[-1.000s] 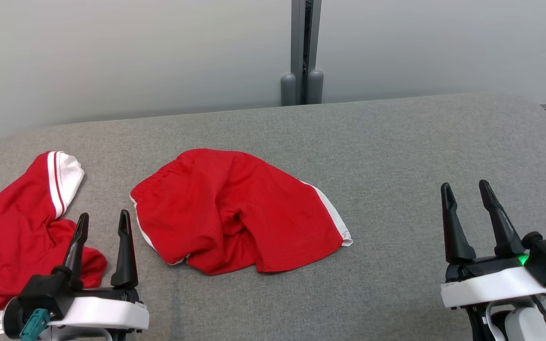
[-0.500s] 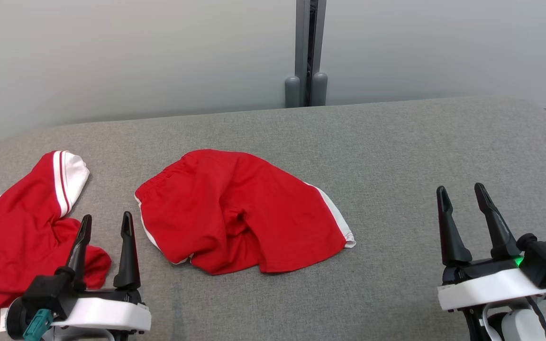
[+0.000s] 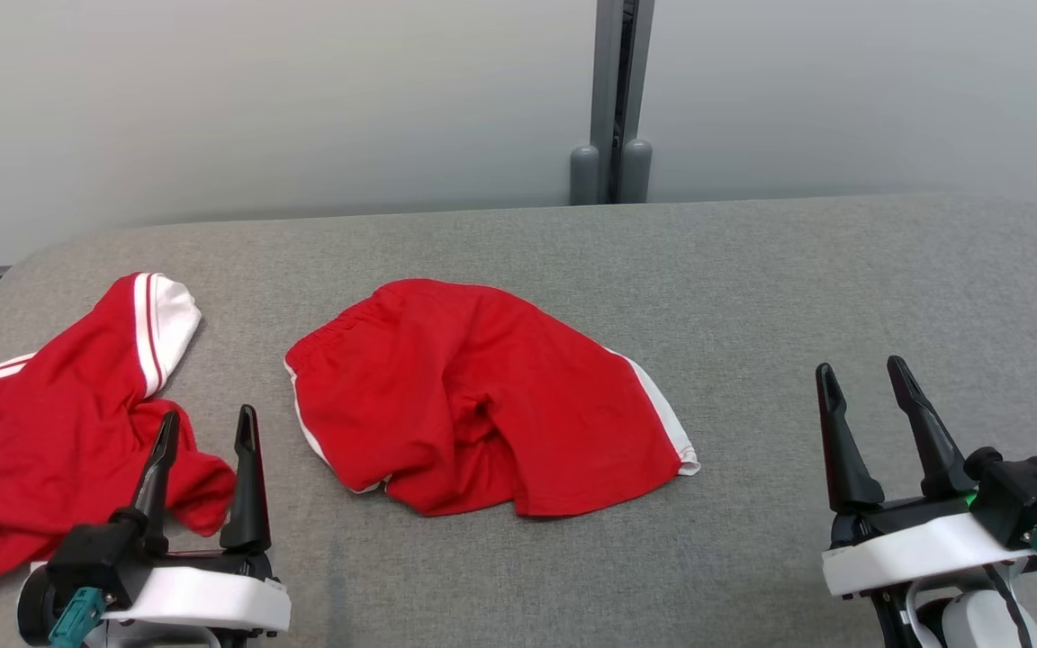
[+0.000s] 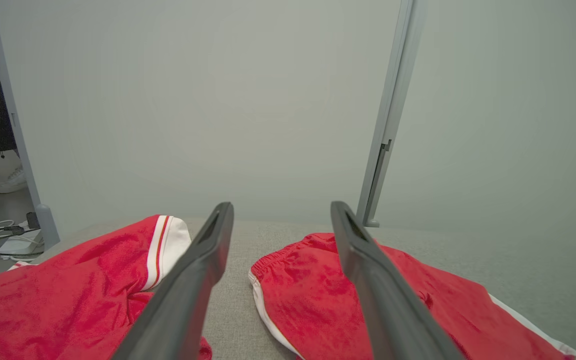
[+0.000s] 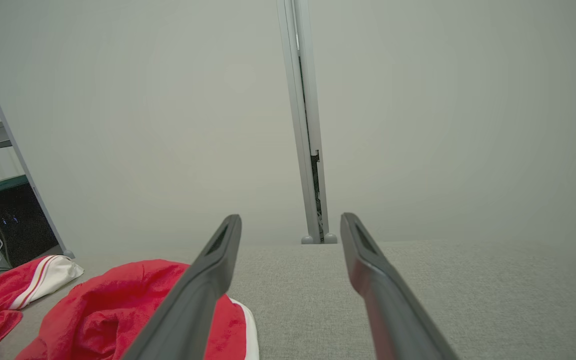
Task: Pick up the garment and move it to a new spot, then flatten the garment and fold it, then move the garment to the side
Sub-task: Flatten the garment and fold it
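Nearest me, the left gripper [image 3: 208, 416] and right gripper [image 3: 860, 367] are hovering over the grey table [image 3: 752, 288], both spread wide and gripping nothing. Farther in, the red shorts [image 3: 482, 405] are lying crumpled mid-table, between the two. A red shirt [image 3: 41, 432] is sprawling by the left gripper.

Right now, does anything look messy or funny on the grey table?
Yes. The red shorts in the middle lie crumpled, with folds bunched up instead of flat. The red shirt at the left is heaped up too, one white-cuffed sleeve sticking out. Nothing looks spilled or broken.
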